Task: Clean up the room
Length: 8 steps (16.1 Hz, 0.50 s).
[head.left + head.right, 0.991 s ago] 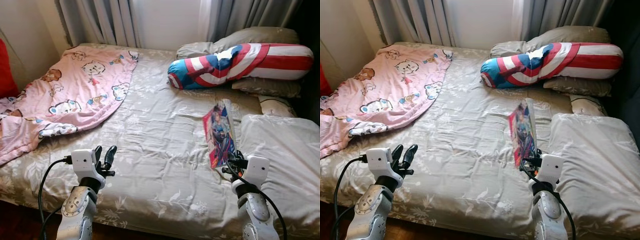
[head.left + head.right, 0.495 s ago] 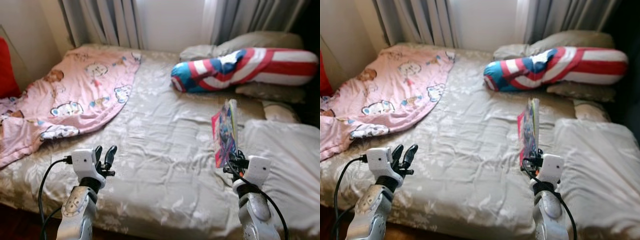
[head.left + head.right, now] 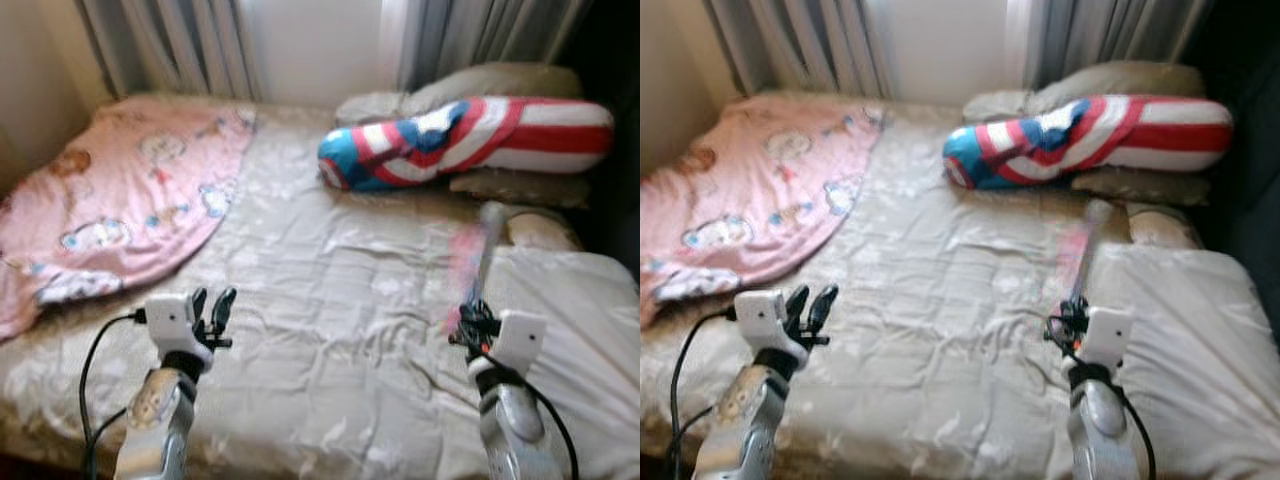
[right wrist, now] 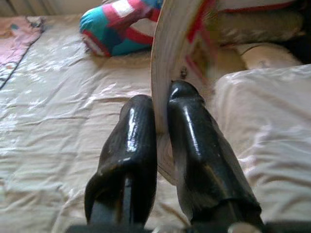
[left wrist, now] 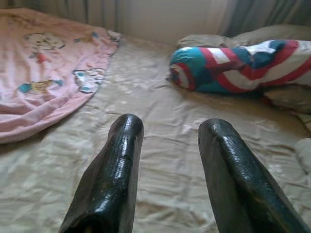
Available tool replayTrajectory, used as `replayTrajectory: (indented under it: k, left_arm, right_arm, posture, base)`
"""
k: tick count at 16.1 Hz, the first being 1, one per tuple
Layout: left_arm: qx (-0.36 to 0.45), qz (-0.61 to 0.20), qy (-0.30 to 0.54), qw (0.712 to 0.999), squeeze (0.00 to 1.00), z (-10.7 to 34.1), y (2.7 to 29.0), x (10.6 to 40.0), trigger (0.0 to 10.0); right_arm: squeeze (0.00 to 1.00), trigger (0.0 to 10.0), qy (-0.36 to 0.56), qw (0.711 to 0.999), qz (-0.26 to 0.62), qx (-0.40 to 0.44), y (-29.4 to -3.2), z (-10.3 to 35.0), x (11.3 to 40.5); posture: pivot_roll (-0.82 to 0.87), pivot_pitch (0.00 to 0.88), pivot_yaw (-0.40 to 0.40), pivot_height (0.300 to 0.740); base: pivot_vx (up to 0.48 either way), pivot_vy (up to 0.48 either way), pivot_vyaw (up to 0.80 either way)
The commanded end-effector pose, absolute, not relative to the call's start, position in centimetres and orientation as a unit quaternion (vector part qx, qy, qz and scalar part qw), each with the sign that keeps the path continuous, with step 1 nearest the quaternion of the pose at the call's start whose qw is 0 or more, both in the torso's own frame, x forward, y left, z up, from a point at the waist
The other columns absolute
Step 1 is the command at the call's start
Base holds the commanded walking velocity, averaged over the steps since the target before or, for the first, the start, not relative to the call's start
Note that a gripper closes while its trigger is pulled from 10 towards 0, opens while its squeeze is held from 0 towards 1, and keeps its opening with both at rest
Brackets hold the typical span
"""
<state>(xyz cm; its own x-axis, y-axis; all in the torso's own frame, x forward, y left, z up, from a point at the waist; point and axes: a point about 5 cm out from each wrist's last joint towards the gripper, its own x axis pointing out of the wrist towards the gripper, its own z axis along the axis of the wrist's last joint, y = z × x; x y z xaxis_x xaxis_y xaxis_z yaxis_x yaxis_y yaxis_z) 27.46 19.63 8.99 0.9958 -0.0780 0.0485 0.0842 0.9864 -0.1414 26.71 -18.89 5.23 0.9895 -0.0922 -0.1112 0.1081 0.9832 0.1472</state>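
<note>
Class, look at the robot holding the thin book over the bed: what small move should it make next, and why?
Probably carry the book clear of the bed before going elsewhere. The right gripper has its jaws shut on the book's lower edge, and the book stands upright above the sheet, motion-blurred in the head views. The left gripper hovers open over the bed, holding nothing.

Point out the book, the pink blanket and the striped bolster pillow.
book (image 4: 167, 63), right wrist view, on its pale page edge above the right hand.
pink blanket (image 3: 110, 195), left eye view, on its middle.
striped bolster pillow (image 3: 470, 135), left eye view, on the red and white stripes.
</note>
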Motion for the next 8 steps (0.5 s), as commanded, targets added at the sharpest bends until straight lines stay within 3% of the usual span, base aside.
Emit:
replayTrajectory:
  k: [1,8]
  left_arm:
    - [-0.076,-0.040,-0.025,0.996,0.00,9.20,19.74,27.31,10.0]
    - [-0.074,-0.052,-0.026,0.996,0.00,9.37,19.46,27.30,10.0]
  right_arm:
    - [0.00,10.0,0.027,0.996,-0.040,0.077,-18.66,6.32,27.16]
    - [0.00,10.0,0.017,0.996,-0.025,0.079,-18.19,6.64,27.09]
  posture:
    - [-0.01,0.062,-0.034,0.740]
    - [-0.02,0.066,-0.031,0.740]
  base:
    - [0.000,0.000,0.00]
    - [0.000,0.000,0.00]
